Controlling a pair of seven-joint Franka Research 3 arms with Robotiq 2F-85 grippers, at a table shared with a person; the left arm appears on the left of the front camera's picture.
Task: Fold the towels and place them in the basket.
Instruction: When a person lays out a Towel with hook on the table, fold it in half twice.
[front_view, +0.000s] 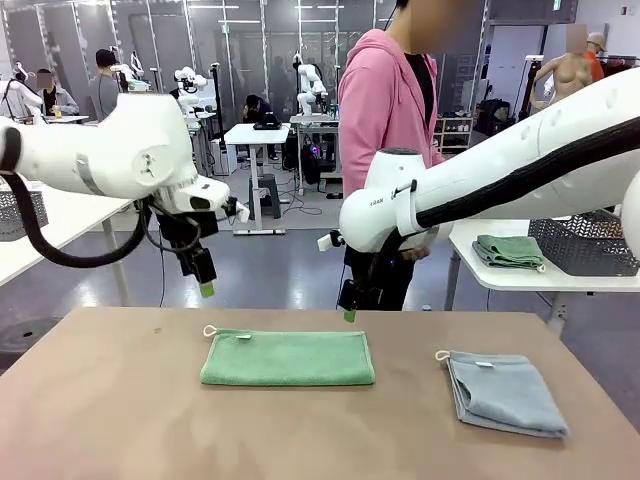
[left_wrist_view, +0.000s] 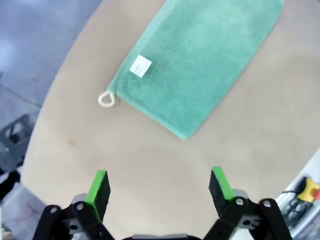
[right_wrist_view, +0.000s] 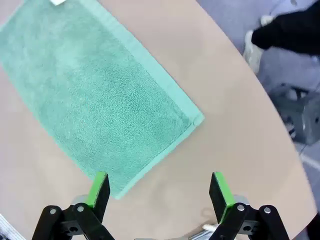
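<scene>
- Left gripper (left_wrist_view: 160, 182), wide and empty, hovers over the green towel's (front_view: 288, 358) loop end.
- Right gripper (right_wrist_view: 160, 186), likewise wide, hovers over its other end.
- Blue-grey towel (front_view: 505, 392) lies to its right.

Looks like a robotics lab: two white robot arms (front_view: 100, 150) above the tan table (front_view: 100, 420); beyond it bare grey floor (front_view: 270, 270), a white desk (front_view: 255, 135) with a dark stool (front_view: 268, 190) beneath, loose cables (front_view: 300, 205), glass partitions (front_view: 240, 50), one person seated and one standing far left.
</scene>
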